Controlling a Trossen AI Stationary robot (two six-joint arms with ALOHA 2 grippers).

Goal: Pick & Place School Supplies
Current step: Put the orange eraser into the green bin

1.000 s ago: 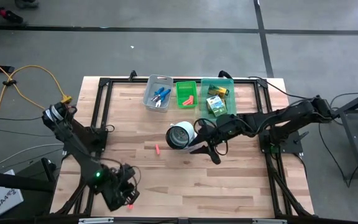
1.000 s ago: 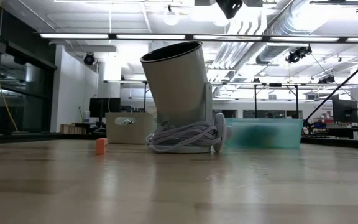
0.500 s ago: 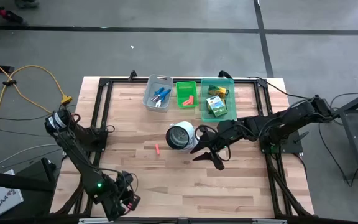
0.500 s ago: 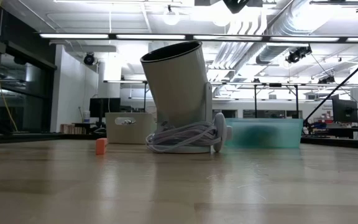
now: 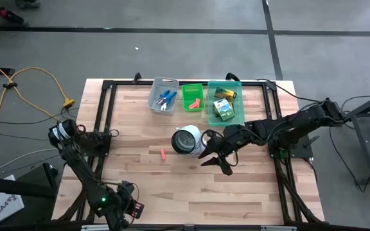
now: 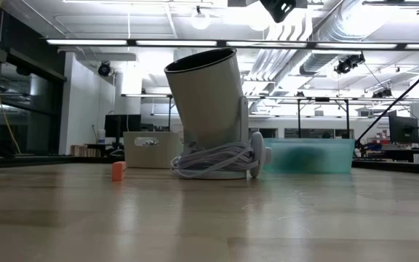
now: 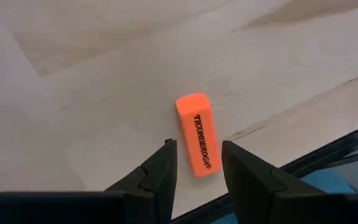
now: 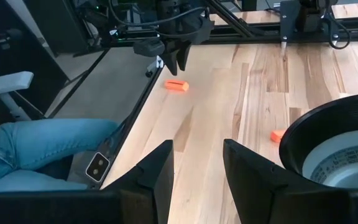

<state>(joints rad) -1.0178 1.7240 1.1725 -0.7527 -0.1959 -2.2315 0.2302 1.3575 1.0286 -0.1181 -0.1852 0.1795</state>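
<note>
A short red-pink stub (image 7: 197, 143) lies flat on the wood close to the table's near edge. My left gripper (image 7: 199, 163) is open above it at the near-left corner (image 5: 132, 208), one finger on either side of the stub's near end, not touching. A second stub (image 5: 162, 153) lies left of the round white object (image 5: 186, 140). My right gripper (image 5: 214, 159) hangs open over the table's middle, right of that object. Blue-handled scissors (image 5: 166, 99) lie in the grey bin, stubs (image 5: 196, 102) in the green bin, crayon boxes (image 5: 223, 108) in the teal bin.
The grey bin (image 5: 164, 85), the green bin (image 5: 193, 87) and the teal bin (image 5: 225, 84) stand in a row at the far edge. The white object has a coiled cord (image 6: 217, 159) at its base. A black frame rims the table. A person's legs (image 8: 48, 140) show beyond the near edge.
My left gripper has moved toward the table's near edge and down toward the stub there, and its arm has swung with it. My right gripper has kept almost still. No object has moved.
</note>
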